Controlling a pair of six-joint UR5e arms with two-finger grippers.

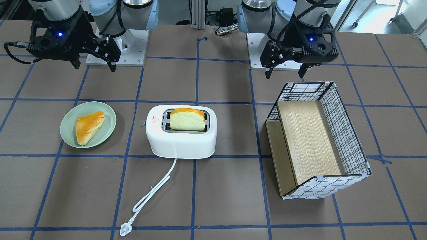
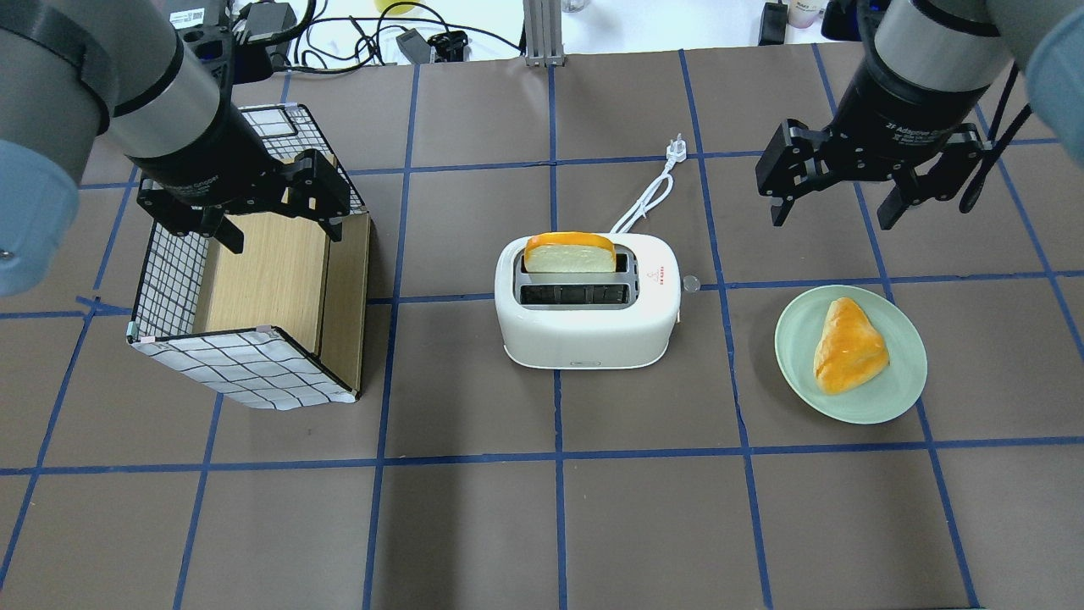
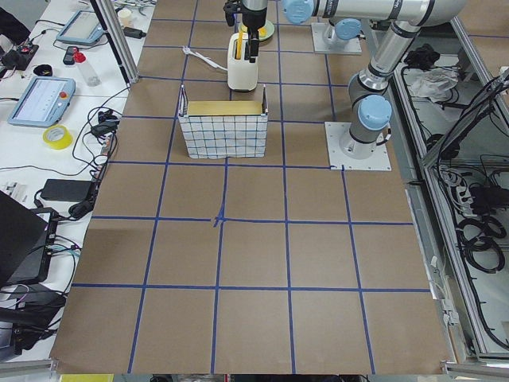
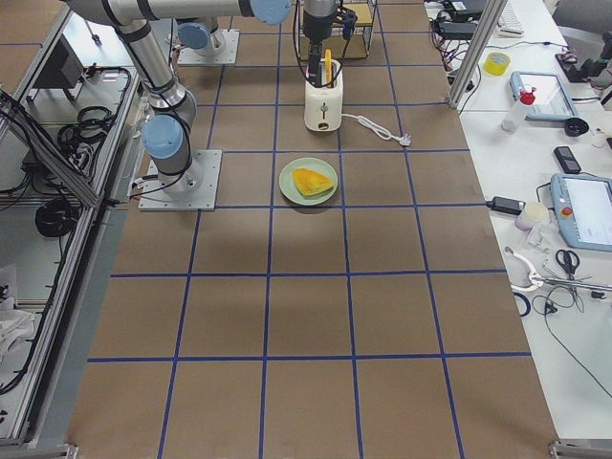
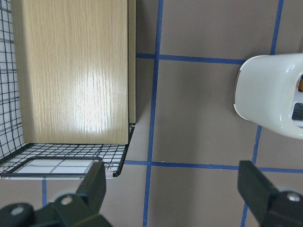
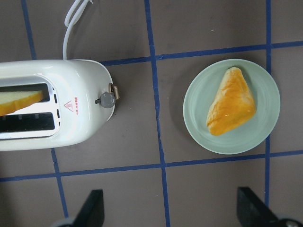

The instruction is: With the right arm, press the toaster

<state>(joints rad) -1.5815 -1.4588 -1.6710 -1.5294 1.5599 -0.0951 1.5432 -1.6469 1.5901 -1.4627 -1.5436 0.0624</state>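
Observation:
The white toaster [image 2: 593, 326] stands mid-table with a bread slice [image 2: 569, 254] upright in its far slot. Its grey lever knob [image 2: 691, 284] sticks out of the end facing the right arm and shows clearly in the right wrist view [image 6: 107, 100]. My right gripper [image 2: 834, 191] is open and empty. It hovers above the table, behind and to the right of the toaster, apart from the knob. My left gripper [image 2: 282, 229] is open and empty over the basket [image 2: 229, 373].
A green plate [image 2: 906, 390] with a triangular pastry [image 2: 847, 347] lies right of the toaster, below the right gripper. The toaster's white cord and plug [image 2: 677, 148] trail away towards the far side. The wire basket with a wooden insert stands at the left.

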